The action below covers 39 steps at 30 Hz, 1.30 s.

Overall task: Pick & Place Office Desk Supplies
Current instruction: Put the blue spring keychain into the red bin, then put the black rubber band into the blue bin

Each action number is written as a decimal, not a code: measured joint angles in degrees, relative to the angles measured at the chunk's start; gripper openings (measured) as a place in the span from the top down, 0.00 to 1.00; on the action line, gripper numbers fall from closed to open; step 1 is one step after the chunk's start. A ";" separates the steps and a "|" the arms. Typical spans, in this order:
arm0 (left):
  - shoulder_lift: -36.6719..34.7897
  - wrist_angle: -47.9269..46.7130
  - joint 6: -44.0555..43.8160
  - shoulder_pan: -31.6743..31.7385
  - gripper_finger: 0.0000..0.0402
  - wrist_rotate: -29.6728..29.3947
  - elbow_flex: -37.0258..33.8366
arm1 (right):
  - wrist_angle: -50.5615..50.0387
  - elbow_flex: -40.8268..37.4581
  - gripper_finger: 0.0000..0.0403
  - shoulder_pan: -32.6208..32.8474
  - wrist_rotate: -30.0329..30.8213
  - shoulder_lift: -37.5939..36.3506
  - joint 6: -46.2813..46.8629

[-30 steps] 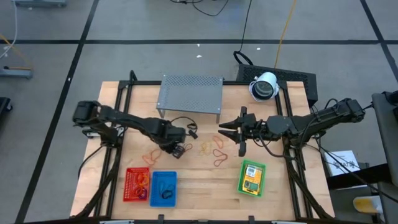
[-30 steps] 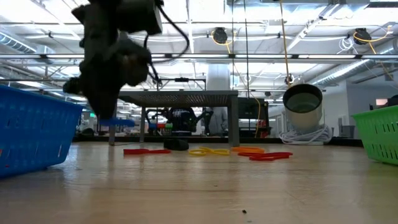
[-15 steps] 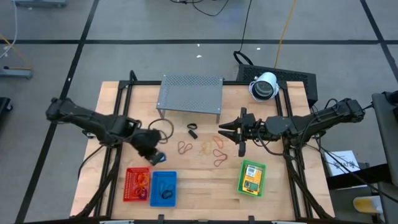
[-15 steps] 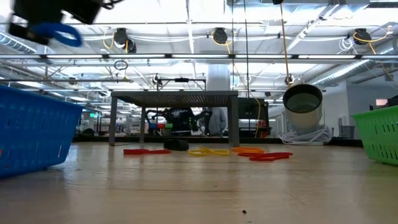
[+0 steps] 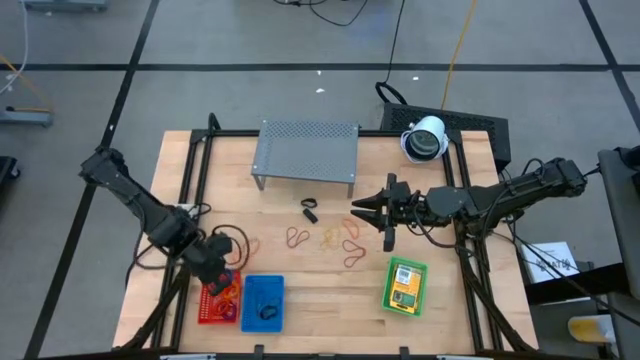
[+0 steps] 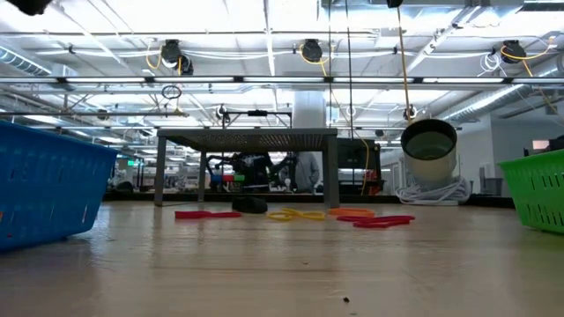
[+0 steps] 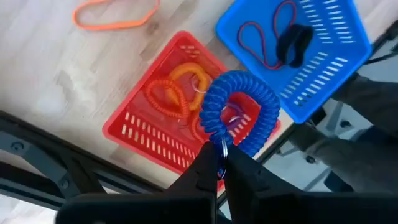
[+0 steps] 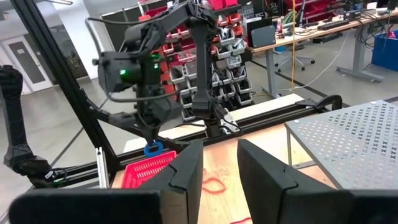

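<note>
Gripping a blue coil ring (image 7: 239, 118) by its metal key loop, the left hand (image 7: 219, 167) hung directly above the red basket (image 7: 140, 134), with the blue basket (image 7: 323, 59) just beside. Light and springy, it probably suits pinching at the loop. The right hand (image 5: 385, 213) waited half open above the counter (image 5: 330, 290).

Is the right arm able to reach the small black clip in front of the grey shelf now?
Probably yes. The right tool hangs open and empty, beside the black clip, with only bare table between them. The left tool is busy over the red basket.
</note>
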 joint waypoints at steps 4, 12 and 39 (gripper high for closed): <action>0.93 2.77 -3.89 -3.53 0.98 -0.03 -2.68 | -0.03 0.00 0.78 0.00 0.00 0.00 0.00; 0.85 11.95 -13.39 -8.59 0.98 -1.34 -10.88 | -0.07 0.00 0.78 0.00 0.00 0.00 0.74; 0.74 11.79 -12.86 -10.62 0.52 -8.54 -9.62 | -0.26 0.00 0.78 0.00 -0.01 0.00 2.98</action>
